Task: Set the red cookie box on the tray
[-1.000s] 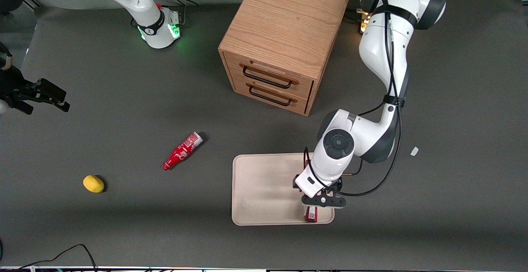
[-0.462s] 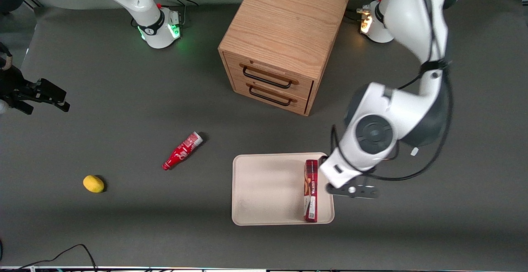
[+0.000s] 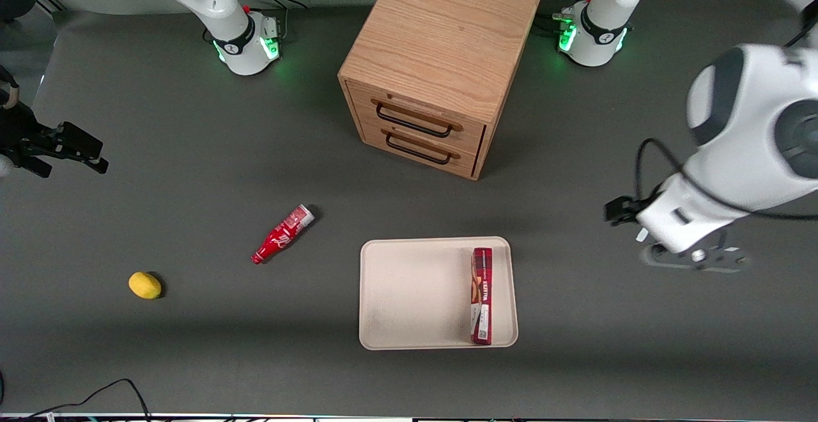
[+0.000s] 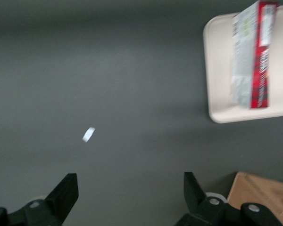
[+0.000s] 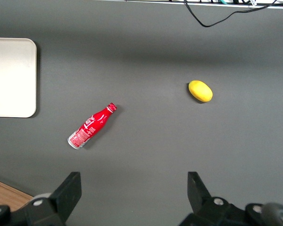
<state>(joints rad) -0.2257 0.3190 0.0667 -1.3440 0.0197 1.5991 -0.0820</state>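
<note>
The red cookie box (image 3: 481,295) stands on its long narrow side in the tray (image 3: 415,294), along the tray's edge toward the working arm's end, its white label end nearest the front camera. The left wrist view shows the box (image 4: 254,56) resting on the cream tray (image 4: 219,70). My gripper (image 3: 693,257) hovers high above bare table, well apart from the tray toward the working arm's end. In the left wrist view the gripper (image 4: 130,183) is open, with only grey table between its fingers.
A wooden two-drawer cabinet (image 3: 441,64) stands farther from the front camera than the tray. A red bottle (image 3: 282,234) and a yellow lemon (image 3: 145,285) lie toward the parked arm's end. A small white scrap (image 4: 88,134) lies on the table under the gripper.
The gripper has let go of the box, risen and swung away from the tray toward the working arm's end. The box stays on the tray.
</note>
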